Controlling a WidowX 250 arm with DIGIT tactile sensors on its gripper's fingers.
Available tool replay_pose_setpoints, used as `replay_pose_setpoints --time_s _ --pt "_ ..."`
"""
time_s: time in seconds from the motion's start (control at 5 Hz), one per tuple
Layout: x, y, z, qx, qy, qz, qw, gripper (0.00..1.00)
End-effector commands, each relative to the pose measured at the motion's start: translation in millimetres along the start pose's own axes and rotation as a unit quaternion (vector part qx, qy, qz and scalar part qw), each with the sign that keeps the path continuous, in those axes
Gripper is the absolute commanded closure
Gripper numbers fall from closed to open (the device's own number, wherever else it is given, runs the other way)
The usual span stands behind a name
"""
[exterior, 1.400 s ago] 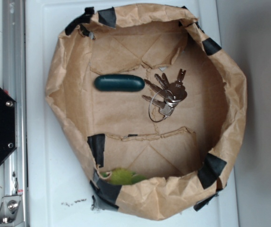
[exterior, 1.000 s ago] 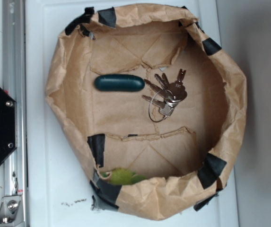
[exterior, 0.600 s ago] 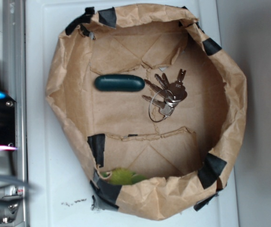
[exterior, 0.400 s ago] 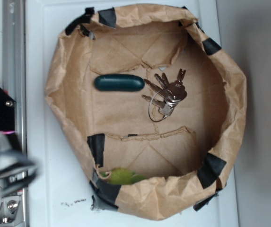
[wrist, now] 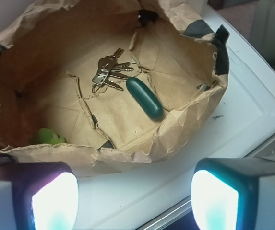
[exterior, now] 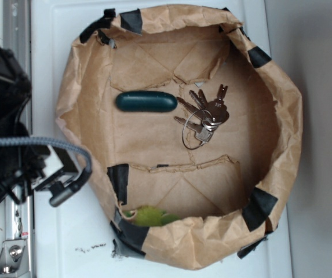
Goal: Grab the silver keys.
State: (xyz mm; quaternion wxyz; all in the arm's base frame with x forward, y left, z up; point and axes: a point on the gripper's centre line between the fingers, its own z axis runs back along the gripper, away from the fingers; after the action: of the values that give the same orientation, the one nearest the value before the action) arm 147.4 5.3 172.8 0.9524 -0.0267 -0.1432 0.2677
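The silver keys [exterior: 205, 116] lie fanned on a thin wire ring on the floor of a brown paper bag basket [exterior: 73, 104], right of its middle. In the wrist view the keys [wrist: 109, 70] lie deep inside the basket [wrist: 175, 136], far ahead of me. My gripper [exterior: 66, 172] hangs over the white surface just outside the basket's left wall, well left of the keys. In the wrist view the gripper [wrist: 135, 201] stands open, its two fingertips wide apart with nothing between them.
A dark green capsule [exterior: 146, 102] lies left of the keys, and shows as the capsule [wrist: 144, 98] in the wrist view. A green object [exterior: 148, 216] sits in the basket's lower pocket. Black tape patches the crumpled rim. A metal rail [exterior: 15, 35] runs along the left edge.
The arm has swung in from the left edge, and the gripper now sits beside the basket's left wall. The keys and the capsule have not moved.
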Motion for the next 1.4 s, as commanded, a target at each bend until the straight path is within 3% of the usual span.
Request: replay_pose_setpoints --time_s 0.0,0.2,0.4,0.6,0.8,1.0,1.2 --pt "3 -3 3 -0.004 -0.007 -0.005 1.0 0.0" --pt "3 -3 3 -0.004 -0.007 -0.005 1.0 0.0" --pt "42 -24 -24 0.005 0.0 0.023 1.0 0.0" --pt "72 -41 -46 0.002 -0.011 0.033 0.999 0.0" --pt "75 -44 -64 -0.014 -0.015 0.028 0.999 0.0" --pt "69 -38 -80 -0.055 -0.055 0.059 0.995 0.0" --pt "62 -35 -93 -0.068 -0.056 0.067 0.994 0.0"
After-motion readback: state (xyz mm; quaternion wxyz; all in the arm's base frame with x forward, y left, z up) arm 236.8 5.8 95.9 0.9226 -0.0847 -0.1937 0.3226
